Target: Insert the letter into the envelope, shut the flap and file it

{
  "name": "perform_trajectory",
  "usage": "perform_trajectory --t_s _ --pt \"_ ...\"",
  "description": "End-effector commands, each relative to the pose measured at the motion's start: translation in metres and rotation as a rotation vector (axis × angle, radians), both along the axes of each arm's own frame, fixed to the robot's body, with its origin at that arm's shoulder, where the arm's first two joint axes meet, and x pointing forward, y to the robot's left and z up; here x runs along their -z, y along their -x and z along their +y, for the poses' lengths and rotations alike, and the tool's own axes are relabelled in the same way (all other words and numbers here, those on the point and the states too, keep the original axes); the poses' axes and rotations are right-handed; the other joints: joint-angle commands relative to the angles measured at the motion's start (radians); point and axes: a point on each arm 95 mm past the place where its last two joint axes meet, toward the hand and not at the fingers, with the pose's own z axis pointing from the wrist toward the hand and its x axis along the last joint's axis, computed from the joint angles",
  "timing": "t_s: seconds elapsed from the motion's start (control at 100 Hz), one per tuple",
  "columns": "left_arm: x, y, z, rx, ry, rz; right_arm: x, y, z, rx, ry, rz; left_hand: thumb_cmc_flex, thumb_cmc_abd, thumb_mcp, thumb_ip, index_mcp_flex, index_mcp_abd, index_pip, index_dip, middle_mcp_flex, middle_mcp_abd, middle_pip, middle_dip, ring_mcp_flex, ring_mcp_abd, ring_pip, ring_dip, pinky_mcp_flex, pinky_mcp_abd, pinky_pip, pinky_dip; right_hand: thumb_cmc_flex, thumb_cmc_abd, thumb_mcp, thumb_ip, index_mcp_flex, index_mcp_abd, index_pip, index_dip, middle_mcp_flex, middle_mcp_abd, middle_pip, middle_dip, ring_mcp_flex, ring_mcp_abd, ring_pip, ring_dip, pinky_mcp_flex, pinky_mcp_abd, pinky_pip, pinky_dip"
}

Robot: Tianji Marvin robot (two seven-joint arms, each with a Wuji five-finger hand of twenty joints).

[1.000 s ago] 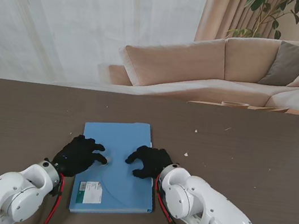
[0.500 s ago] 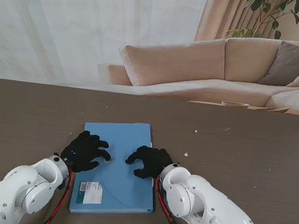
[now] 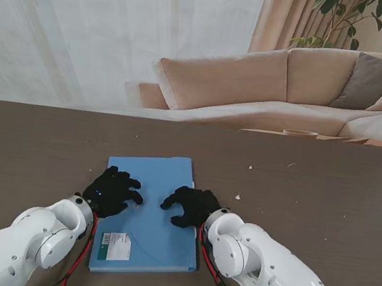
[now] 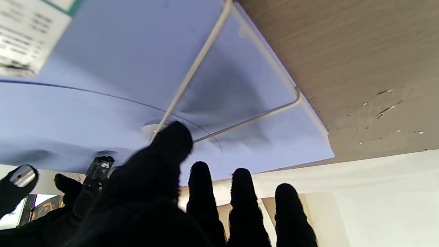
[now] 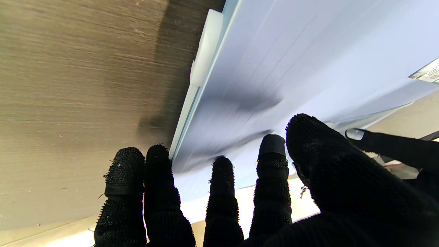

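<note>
**A:** Beige sofa (image 3: 297, 80) and pale curtains (image 3: 108, 26) fill the upper half of the stand view; the dark wood-grain table (image 3: 328, 203) takes the lower half. What's on it?

**B:** One flat light-blue plastic envelope with a curved flap line (image 3: 150, 213), lying at centre-left of the frame. Its long axis runs from the lower edge up toward the sofa, slightly tilted. The end with the white-and-green printed label (image 3: 114, 245) points to the frame's bottom.

**A:** And the hands?

**B:** Both hover palm-down just above the blue cover. The black-gloved left hand (image 3: 111, 192) is over its left half with fingers spread, gripping nothing. The black-gloved right hand (image 3: 190, 205) is over its right half by the edge, fingers apart too, nothing held.

**A:** Is the letter inside?

**B:** I can't tell; no loose sheet shows anywhere. In the left wrist view a thin white elastic cord (image 4: 192, 73) crosses the cover to a small round button (image 4: 151, 128) under the thumb, so the step looks like securing the flap.

**A:** How to do that well?

**B:** Press the right palm flat so the slippery cover doesn't slide. Let the left thumb and forefinger work the cord around the button without lifting the flap.
</note>
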Motion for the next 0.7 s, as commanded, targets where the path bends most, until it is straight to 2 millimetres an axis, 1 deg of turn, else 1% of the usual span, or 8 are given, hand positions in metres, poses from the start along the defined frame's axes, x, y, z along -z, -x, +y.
perform_trajectory --t_s 0.0,0.11,0.18,0.19,0.31,0.43,0.58,0.69 --pt "-0.002 0.002 -0.01 0.027 0.008 0.008 0.006 0.006 0.003 -0.011 0.004 0.031 0.126 0.076 -0.021 -0.018 0.042 -0.078 0.007 0.02 -0.014 -0.011 0.008 0.008 -0.003 -0.009 -0.01 -0.007 -0.012 0.006 0.012 0.016 0.009 -0.004 0.016 0.024 -0.002 0.005 0.004 0.011 0.03 0.028 0.024 0.007 -0.002 -0.088 -0.006 -0.009 0.002 -0.016 -0.012 0.012" --pt "-0.003 0.001 -0.015 0.04 -0.004 -0.002 0.006 0.006 0.003 -0.011 0.002 0.031 0.184 0.082 -0.009 -0.006 0.091 -0.065 0.035 0.036 -0.014 -0.011 0.015 0.011 0.001 -0.009 -0.003 -0.003 -0.006 0.008 0.018 0.017 0.008 -0.003 0.016 0.023 -0.001 0.005 0.004 0.011 0.031 0.027 0.025 0.007 -0.002 -0.087 -0.007 -0.009 0.002 -0.016 -0.012 0.012" --pt "-0.003 0.0 -0.018 0.049 -0.021 -0.011 0.006 0.006 0.003 -0.01 0.002 0.031 0.154 0.044 0.0 -0.002 0.105 -0.048 0.058 0.059 -0.025 -0.009 0.02 0.015 0.0 -0.006 0.004 -0.006 -0.005 0.015 0.024 0.017 0.008 -0.003 0.015 0.023 -0.003 0.004 0.004 0.011 0.031 0.027 0.024 0.007 -0.003 -0.088 -0.007 -0.009 0.002 -0.016 -0.012 0.012" --pt "-0.003 0.0 -0.018 0.05 -0.024 -0.011 0.006 0.006 0.003 -0.01 0.002 0.031 0.124 0.026 0.037 -0.005 0.105 -0.044 0.056 0.072 -0.029 -0.009 0.021 0.016 0.0 -0.006 0.005 -0.009 -0.005 0.016 0.027 0.013 0.007 -0.005 0.015 0.023 -0.003 0.005 0.004 0.011 0.031 0.028 0.024 0.007 -0.003 -0.086 -0.007 -0.009 0.002 -0.016 -0.012 0.012" --pt "-0.004 -0.001 -0.023 0.062 -0.044 0.002 0.006 0.006 0.002 -0.008 0.0 0.031 0.034 -0.084 0.087 -0.014 0.038 -0.028 0.104 0.159 -0.063 -0.022 0.024 0.023 -0.001 -0.007 -0.005 -0.02 -0.007 0.02 0.037 0.001 0.007 -0.004 0.014 0.023 -0.003 0.004 0.004 0.011 0.031 0.028 0.024 0.006 -0.003 -0.088 -0.007 -0.009 0.002 -0.016 -0.012 0.012" --pt "-0.004 -0.001 -0.026 0.077 -0.067 0.01 0.006 0.006 0.002 -0.007 0.0 0.031 -0.029 -0.127 0.115 -0.023 -0.029 -0.02 0.173 0.27 -0.066 -0.029 0.002 0.02 -0.002 -0.009 -0.018 -0.023 -0.01 0.021 0.046 -0.008 0.007 -0.005 0.014 0.022 -0.003 0.005 0.004 0.01 0.031 0.027 0.024 0.006 -0.004 -0.087 -0.007 -0.009 0.002 -0.016 -0.012 0.012" --pt "-0.003 -0.002 -0.029 0.081 -0.084 0.023 0.006 0.006 0.002 -0.005 -0.002 0.032 -0.076 -0.141 0.102 -0.028 -0.067 -0.025 0.17 0.289 -0.073 -0.022 -0.009 0.023 -0.008 -0.008 -0.031 -0.026 -0.019 0.017 0.052 -0.013 0.007 -0.005 0.013 0.021 -0.003 0.005 0.004 0.01 0.032 0.027 0.025 0.007 -0.004 -0.088 -0.008 -0.009 0.002 -0.016 -0.012 0.012" --pt "-0.002 -0.002 -0.032 0.08 -0.088 0.034 0.007 0.006 0.002 -0.005 -0.003 0.032 -0.098 -0.143 0.109 -0.028 -0.049 -0.023 0.112 0.265 -0.08 -0.012 0.036 0.116 -0.008 -0.002 -0.042 -0.006 -0.028 0.018 0.072 -0.031 0.007 -0.005 0.012 0.02 -0.003 0.005 0.004 0.01 0.03 0.026 0.024 0.007 -0.004 -0.088 -0.008 -0.009 0.002 -0.016 -0.012 0.012"
